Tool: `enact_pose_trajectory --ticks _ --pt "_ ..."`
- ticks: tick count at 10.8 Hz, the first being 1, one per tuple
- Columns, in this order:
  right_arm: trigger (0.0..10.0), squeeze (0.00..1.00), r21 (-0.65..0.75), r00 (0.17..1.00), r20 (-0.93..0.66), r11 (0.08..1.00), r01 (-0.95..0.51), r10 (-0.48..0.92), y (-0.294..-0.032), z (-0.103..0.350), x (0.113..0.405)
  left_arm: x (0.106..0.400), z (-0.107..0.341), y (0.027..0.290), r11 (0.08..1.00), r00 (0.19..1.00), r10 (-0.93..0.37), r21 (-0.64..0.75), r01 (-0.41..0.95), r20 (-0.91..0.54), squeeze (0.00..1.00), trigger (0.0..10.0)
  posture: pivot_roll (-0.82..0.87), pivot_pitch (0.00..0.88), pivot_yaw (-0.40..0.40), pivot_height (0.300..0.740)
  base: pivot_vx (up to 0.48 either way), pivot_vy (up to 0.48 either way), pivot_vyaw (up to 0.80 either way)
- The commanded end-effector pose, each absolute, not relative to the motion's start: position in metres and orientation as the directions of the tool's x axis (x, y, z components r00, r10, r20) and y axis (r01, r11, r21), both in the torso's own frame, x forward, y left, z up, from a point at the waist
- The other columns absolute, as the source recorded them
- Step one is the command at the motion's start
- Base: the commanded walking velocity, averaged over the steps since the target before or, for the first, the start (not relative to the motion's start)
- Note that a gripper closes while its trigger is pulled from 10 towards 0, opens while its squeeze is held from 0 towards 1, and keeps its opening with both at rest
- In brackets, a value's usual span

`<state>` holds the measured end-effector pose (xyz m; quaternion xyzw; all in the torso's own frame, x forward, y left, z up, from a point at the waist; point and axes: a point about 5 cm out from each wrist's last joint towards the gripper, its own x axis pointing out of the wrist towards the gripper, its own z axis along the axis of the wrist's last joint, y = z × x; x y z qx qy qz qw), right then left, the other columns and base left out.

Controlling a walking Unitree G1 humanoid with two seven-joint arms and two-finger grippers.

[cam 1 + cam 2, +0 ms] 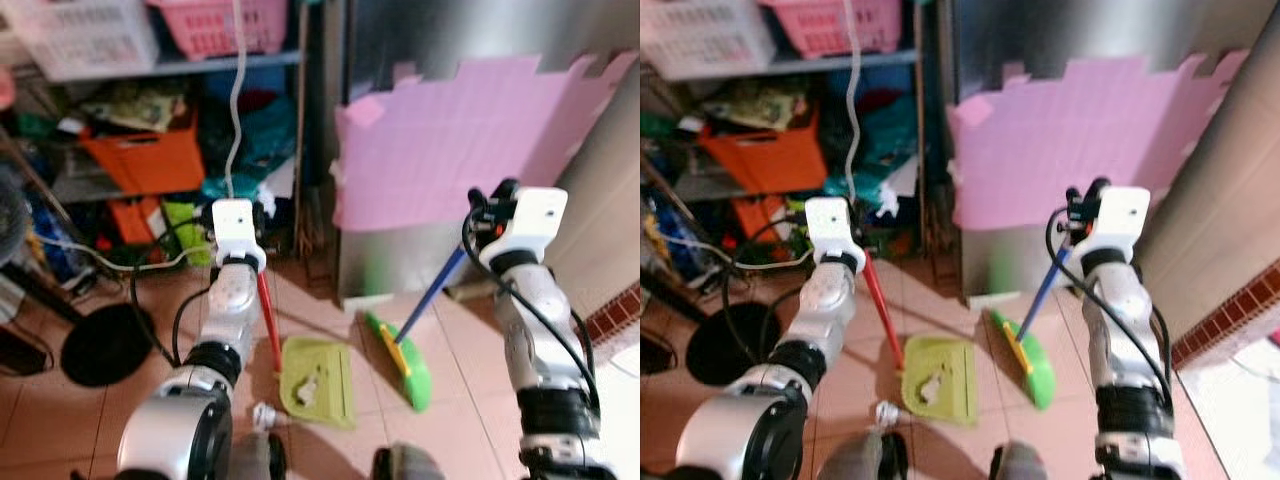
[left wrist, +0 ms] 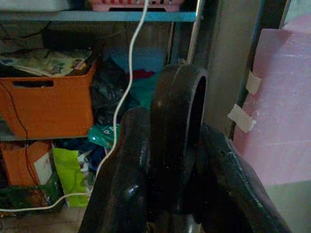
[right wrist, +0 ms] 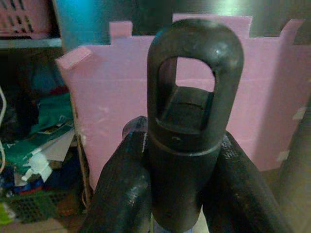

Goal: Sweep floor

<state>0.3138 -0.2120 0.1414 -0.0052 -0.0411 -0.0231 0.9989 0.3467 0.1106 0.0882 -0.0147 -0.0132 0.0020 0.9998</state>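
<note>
A lime-green dustpan lies on the tiled floor with some pale scraps inside. Its red handle rises to my left gripper, which is shut on the handle's black looped end. To its right, a green broom head rests on the floor. Its blue handle slants up to my right gripper, shut on the black looped tip. A small white crumpled scrap lies on the tiles just left of the dustpan's near corner.
A cluttered shelf stands at the back left with an orange bin, a pink basket and a hanging white cable. A pink foam mat leans on a steel cabinet. A black round base sits on the floor at left.
</note>
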Motion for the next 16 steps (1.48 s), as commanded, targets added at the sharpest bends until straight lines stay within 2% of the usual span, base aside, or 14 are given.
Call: enact_pose_trajectory --ticks 1,3,9,13,14,16 --pt "10.0 0.0 -0.006 0.992 0.114 0.999 0.048 -0.047 -0.212 0.149 0.313 0.349 0.092 0.114 1.0 0.999 0.014 -0.014 -0.014 0.032 0.0 10.0 -0.17 0.0 0.045 0.74 -0.247 0.412 0.0" --pt "10.0 0.0 -0.008 0.992 0.113 0.999 0.051 -0.05 -0.213 0.148 0.312 0.35 0.092 0.115 1.0 0.999 0.018 -0.011 -0.018 0.034 0.0 10.0 -0.17 0.0 0.045 0.74 -0.247 0.412 0.0" --pt "10.0 0.0 -0.011 0.992 0.112 0.998 0.059 -0.057 -0.216 0.149 0.312 0.354 0.105 0.114 0.999 0.996 0.02 -0.048 -0.016 0.088 0.0 10.0 -0.18 0.0 0.045 0.74 -0.04 0.0 0.0" --pt "10.0 0.0 -0.011 0.991 0.123 0.998 0.055 -0.054 -0.212 0.148 0.315 0.373 0.163 0.115 0.996 0.96 0.066 -0.083 -0.046 0.271 0.0 10.0 -0.16 0.0 0.048 0.74 0.0 0.0 0.0" --pt "10.0 0.0 -0.02 0.992 0.113 0.998 0.058 -0.055 -0.214 0.144 0.316 0.373 0.182 0.119 0.995 0.937 0.095 -0.056 -0.08 0.337 0.0 10.0 -0.15 0.0 0.052 0.74 0.0 0.0 0.0" --pt "10.0 0.0 -0.044 0.996 0.064 0.997 0.059 -0.056 -0.219 0.135 0.321 0.362 0.192 0.123 0.992 0.911 0.122 -0.032 -0.119 0.395 0.0 10.0 -0.13 0.0 0.053 0.74 0.0 0.0 0.0"
